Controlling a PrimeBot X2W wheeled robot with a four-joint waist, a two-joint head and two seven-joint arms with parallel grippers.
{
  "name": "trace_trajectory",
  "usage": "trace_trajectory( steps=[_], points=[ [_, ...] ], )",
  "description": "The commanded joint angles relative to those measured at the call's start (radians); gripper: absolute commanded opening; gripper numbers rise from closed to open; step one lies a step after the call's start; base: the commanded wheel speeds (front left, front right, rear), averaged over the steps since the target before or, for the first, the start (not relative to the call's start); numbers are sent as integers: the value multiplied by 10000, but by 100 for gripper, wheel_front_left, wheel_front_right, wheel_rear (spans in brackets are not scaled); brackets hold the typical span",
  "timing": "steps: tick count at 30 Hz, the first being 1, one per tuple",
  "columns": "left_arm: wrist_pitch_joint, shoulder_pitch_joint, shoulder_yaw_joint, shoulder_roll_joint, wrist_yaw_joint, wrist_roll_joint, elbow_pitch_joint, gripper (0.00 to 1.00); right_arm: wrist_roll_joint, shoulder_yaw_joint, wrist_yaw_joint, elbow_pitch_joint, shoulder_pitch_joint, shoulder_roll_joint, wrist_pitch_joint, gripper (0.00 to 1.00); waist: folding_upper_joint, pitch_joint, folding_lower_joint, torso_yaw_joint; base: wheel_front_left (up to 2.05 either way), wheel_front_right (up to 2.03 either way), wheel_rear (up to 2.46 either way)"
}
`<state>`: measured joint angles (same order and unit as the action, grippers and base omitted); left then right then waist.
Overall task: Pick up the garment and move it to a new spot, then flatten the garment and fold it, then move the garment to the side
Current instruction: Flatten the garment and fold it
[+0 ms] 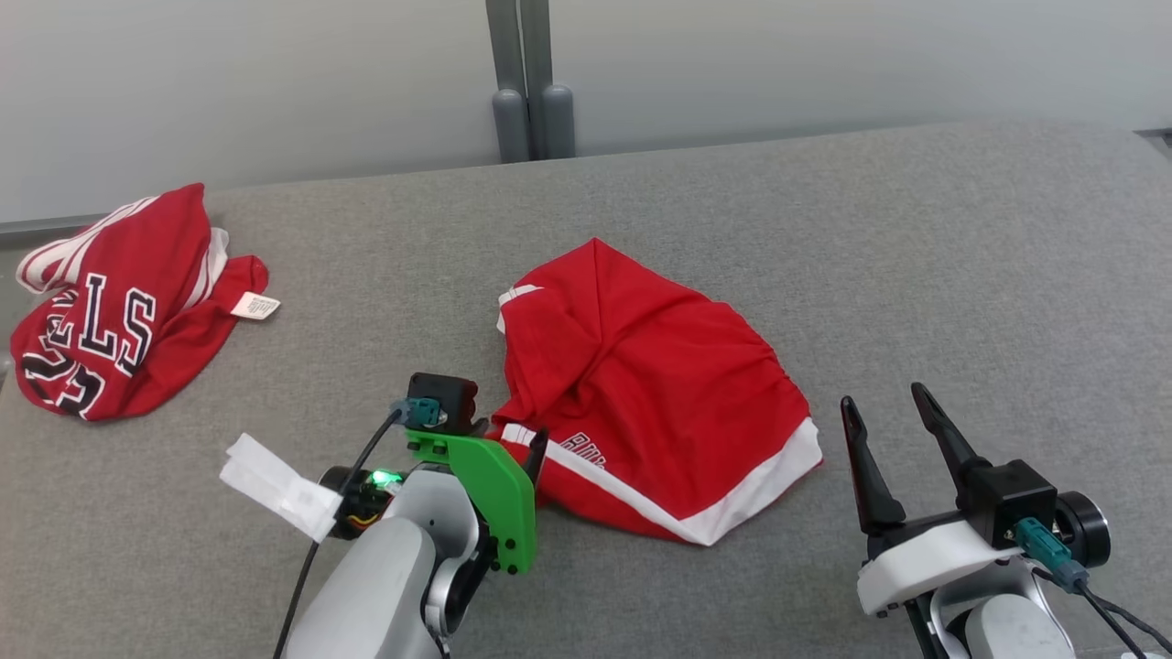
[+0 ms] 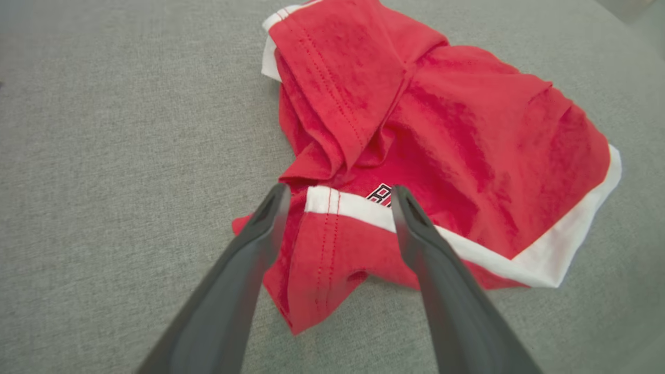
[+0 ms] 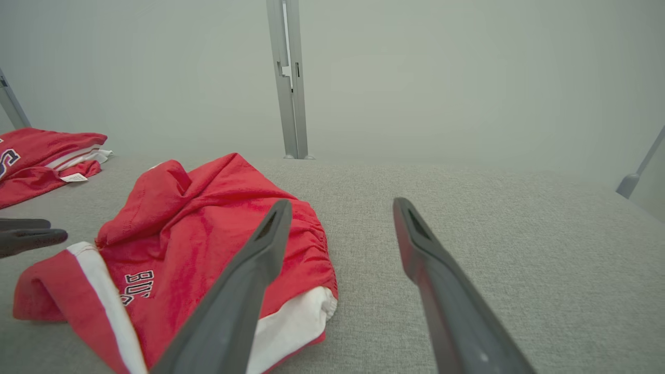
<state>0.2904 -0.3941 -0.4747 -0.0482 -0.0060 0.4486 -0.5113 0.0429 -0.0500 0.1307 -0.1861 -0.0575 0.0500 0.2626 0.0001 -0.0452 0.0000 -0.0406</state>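
My left gripper (image 2: 338, 192): fingers spread wide and pinching nothing. They straddle the garment's near-left corner, one finger on each side of the white band. I cannot tell whether the tips touch the cloth.

My right gripper (image 1: 883, 396): spread just as wide and empty. It hangs off the garment's right side, near it but apart, over bare table (image 1: 961, 256).

White band (image 2: 353, 208): the stitched hem at the garment's near edge, doubled over. I judge it the firmest part and the best place to take hold.

Garment (image 1: 641, 394): red shorts lying crumpled on the table in front of me, with folds heaped toward the far side and lettering just behind the band.

Handling: I take it for light, soft and limp. It will sag and drag from a single pinch, and thin layers could slip out. A deep bite on the hem seems safer to me than a pinch on loose cloth.

Second red garment (image 1: 110, 311): well to the garment's left and a little farther back, bunched, apart from it.

Post (image 1: 529, 82): upright beyond the garment's far side.
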Motion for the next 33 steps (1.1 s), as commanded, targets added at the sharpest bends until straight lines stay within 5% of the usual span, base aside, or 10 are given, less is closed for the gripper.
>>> trace_trajectory(
  steps=[1,10,17,21,33],
  points=[
    [76,-262,-16,-40,100,126,-167,100,-42,14,1,-10,-153,8,34,100,-1,-181,0,-176,0,0,0],
    [700,-962,-227,-40,580,248,-1182,100,-125,75,1,-22,-248,8,34,100,-1,-427,0,-319,0,0,0],
    [953,-1259,-450,-40,486,404,-1394,99,-95,-7,1,-52,-305,8,34,100,-1,-454,0,-369,0,0,0],
    [1060,-1292,-605,-40,517,520,-1505,48,-116,-48,1,-68,-297,7,34,100,-1,-437,0,-429,0,0,0],
    [1220,-1426,-940,-49,657,547,-1825,38,-140,-53,1,-78,-296,7,34,100,-1,-428,0,-552,0,0,0]
  ],
)
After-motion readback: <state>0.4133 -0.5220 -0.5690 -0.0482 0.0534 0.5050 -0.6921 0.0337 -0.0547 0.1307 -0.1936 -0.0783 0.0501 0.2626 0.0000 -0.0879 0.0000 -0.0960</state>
